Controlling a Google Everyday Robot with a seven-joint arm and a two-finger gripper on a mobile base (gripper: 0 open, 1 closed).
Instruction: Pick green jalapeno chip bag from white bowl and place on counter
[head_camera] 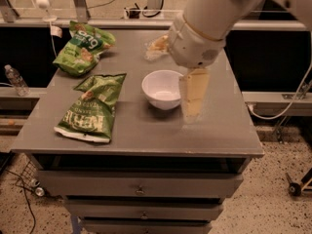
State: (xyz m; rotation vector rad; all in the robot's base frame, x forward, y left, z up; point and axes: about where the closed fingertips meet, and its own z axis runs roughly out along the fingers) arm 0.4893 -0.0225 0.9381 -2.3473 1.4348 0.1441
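The green jalapeno chip bag lies flat on the left part of the grey counter, lettering up, apart from the bowl. The white bowl stands near the counter's middle and holds nothing. My gripper hangs from the big white arm just right of the bowl, pointing down, its tip well above the counter. It holds nothing that I can see, and it is well to the right of the bag.
A brighter lime-green bag lies at the back left corner. A clear plastic bottle lies at the back, partly behind the arm. A water bottle stands on a ledge left of the cabinet. Drawers are below the front edge.
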